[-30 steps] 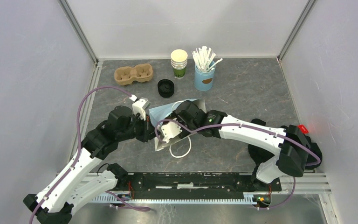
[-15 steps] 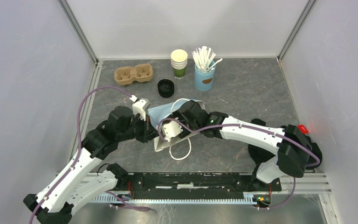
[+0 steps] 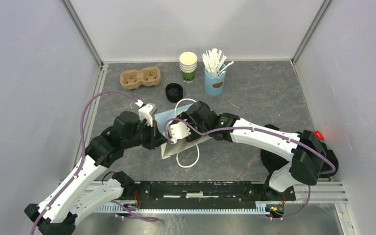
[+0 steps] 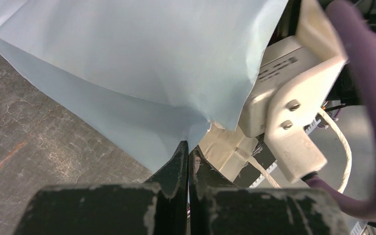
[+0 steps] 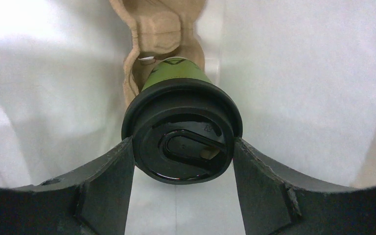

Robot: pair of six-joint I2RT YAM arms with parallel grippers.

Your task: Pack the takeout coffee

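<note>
Inside the white-lined paper bag (image 5: 298,73), the right gripper (image 5: 182,147) clamps the glossy round black lid of the coffee (image 5: 182,122), whose green paper side leads down to a moulded brown pulp carrier (image 5: 156,29). The left gripper (image 4: 188,152) pinches the bag's smooth pale-blue edge, fingers pressed together. The table (image 3: 264,93) is grey and marbled like stone, between plain pale walls (image 3: 29,73).
</note>
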